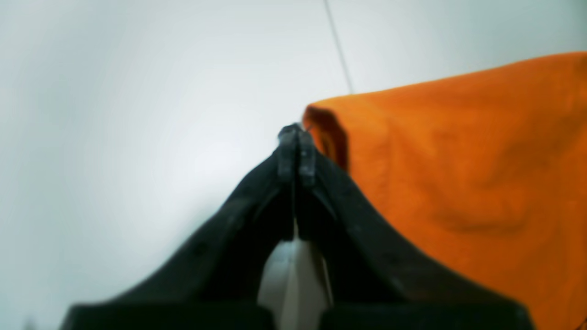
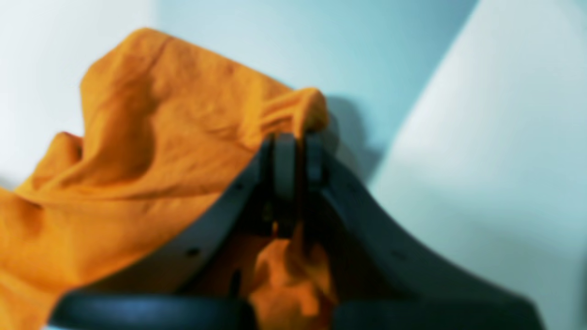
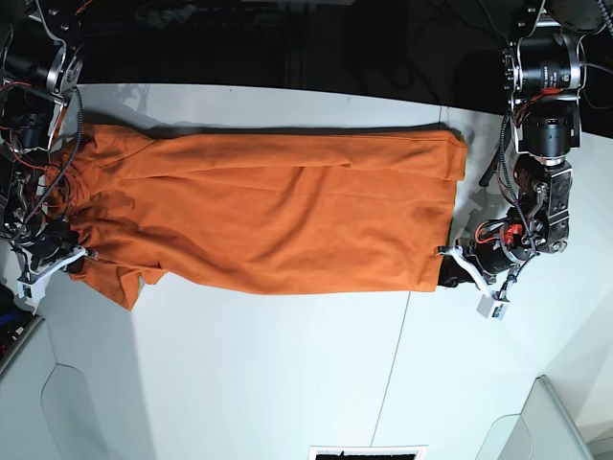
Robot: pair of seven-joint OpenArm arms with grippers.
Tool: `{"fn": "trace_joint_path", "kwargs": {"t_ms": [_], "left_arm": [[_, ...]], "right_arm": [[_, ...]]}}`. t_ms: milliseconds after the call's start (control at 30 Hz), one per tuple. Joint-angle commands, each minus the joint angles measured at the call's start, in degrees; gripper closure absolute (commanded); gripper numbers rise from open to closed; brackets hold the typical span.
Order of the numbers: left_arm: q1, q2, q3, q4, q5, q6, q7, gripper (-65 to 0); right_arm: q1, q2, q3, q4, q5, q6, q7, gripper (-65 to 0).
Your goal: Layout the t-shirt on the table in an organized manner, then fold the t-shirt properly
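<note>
The plain bright orange soft-fabric t-shirt (image 3: pixel 278 211) is lying stretched lengthwise across the large smooth white tabletop (image 3: pixel 287 374), spanning the space between the two arms. In the base view, the end near the left arm is lying flat with a fairly straight edge, while the end near the right arm is gathering into bunched folds.

The left gripper (image 1: pixel 296 137) is showing its black jaws pressed together, tips at the corner of the t-shirt (image 1: pixel 458 174). The left wrist view is too blurred to confirm whether any cloth is sitting between the tips; a dark fold of fabric is lying just beside them. The thin dark seam line (image 1: pixel 339 50) of the tabletop is running away beyond this corner.

The right gripper (image 2: pixel 293 151) is clamping a ridge of the t-shirt (image 2: pixel 151 128); cloth is rising above the jaw tips and hanging below them between the jaw arms.

Handling assessment: the fabric appears light, limp and non-fragile. It is offering no stiffness, so it is sagging and wrinkling wherever unsupported, and it is likely sliding easily over the smooth surface. Recommended hold points are corners and hemmed edges, pinched through both layers, one per arm, with the cloth kept taut between them. A shallow pinch risks slipping off the hem; a pinch into a bunched area risks dragging hidden folds along.
</note>
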Motion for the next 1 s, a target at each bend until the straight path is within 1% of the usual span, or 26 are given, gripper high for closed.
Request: {"fn": "trace_joint_path", "kwargs": {"t_ms": [0,100,133,200,267,400,500,600,700,867,967], "left_arm": [[-1.3,-1.2,-0.2,0.6,-0.2,-0.2,-0.6,0.0],[-1.3,-2.1,-0.2,0.6,-0.4,-0.5,-0.4,0.0],[-1.3,-2.1,-0.2,0.6,-0.6,-1.1,-0.3,0.0],[-1.3,-2.1,-0.2,0.6,-1.0,-3.6,-0.2,0.0],[-1.3,-2.1,-0.2,0.6,-2.5,-3.6,-0.1,0.0],[-1.3,-2.2,-0.3,1.6,-4.2,-3.6,1.3,0.0],[-1.2,-2.8,-0.3,3.1,-4.5,-3.6,4.1,0.0],[-0.8,-4.2,-0.3,5.0,-9.4,-3.6,6.6,0.0],[0.0,-5.7,-0.3,8.0,-14.0,-3.6,9.2,0.0],[2.0,-7.6,-0.3,13.6,-17.7,-3.6,11.3,0.0],[2.9,-7.7,-0.3,15.0,-18.2,-3.6,12.7,0.0]], "right_arm": [[1.4,1.5,0.1,0.9,0.0,0.5,0.7,0.0],[1.4,2.3,0.3,0.9,0.1,0.4,0.0,0.0],[1.4,2.5,0.6,0.9,0.1,0.5,-0.2,0.0],[1.4,2.7,1.5,0.9,0.2,0.5,-0.6,0.0],[1.4,2.8,2.7,1.1,0.9,0.7,-1.0,0.0],[1.4,3.2,5.6,2.0,4.7,3.8,-3.1,0.0],[0.7,3.5,8.1,3.4,6.8,5.5,-4.9,0.0],[-2.5,3.5,9.8,7.5,10.1,5.9,-5.1,0.0],[-6.6,3.5,10.0,13.0,12.0,6.1,-6.8,0.0],[-13.7,3.5,10.0,21.6,14.9,6.1,-7.1,0.0],[-15.9,3.5,10.0,24.0,15.3,6.1,-7.1,0.0]]}}
